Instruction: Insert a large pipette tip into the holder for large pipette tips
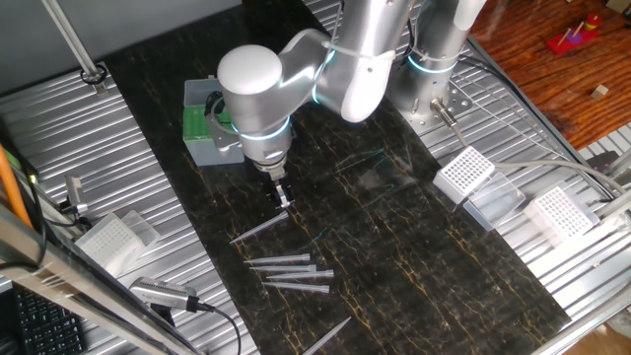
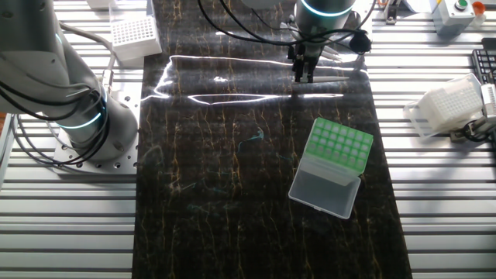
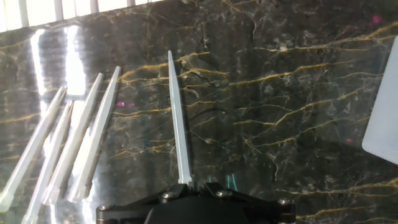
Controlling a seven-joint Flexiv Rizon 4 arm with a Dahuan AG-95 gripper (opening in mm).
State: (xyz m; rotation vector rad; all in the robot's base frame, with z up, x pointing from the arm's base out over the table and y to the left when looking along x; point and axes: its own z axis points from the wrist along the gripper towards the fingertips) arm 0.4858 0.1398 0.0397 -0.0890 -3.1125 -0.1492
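Note:
The large pipette tip (image 1: 258,231) lies flat on the dark marble table, its fine point away from my gripper; it also shows in the hand view (image 3: 177,118) and faintly in the other fixed view (image 2: 332,78). My gripper (image 1: 284,202) is down at the table at the tip's wide end. In the hand view the jaws stand close together on that wide end (image 3: 198,185). The holder for large pipette tips (image 2: 339,145), with its green rack and opened pale lid, stands apart from the gripper (image 2: 304,76). In one fixed view the arm partly hides the holder (image 1: 202,130).
Several loose tips (image 1: 291,268) lie just beside the held one (image 3: 68,143), and one more (image 1: 325,337) lies near the table's edge. White racks (image 1: 465,173) (image 1: 560,212) (image 1: 108,240) stand on the metal surround. A second arm's base (image 2: 77,116) stands beside the table.

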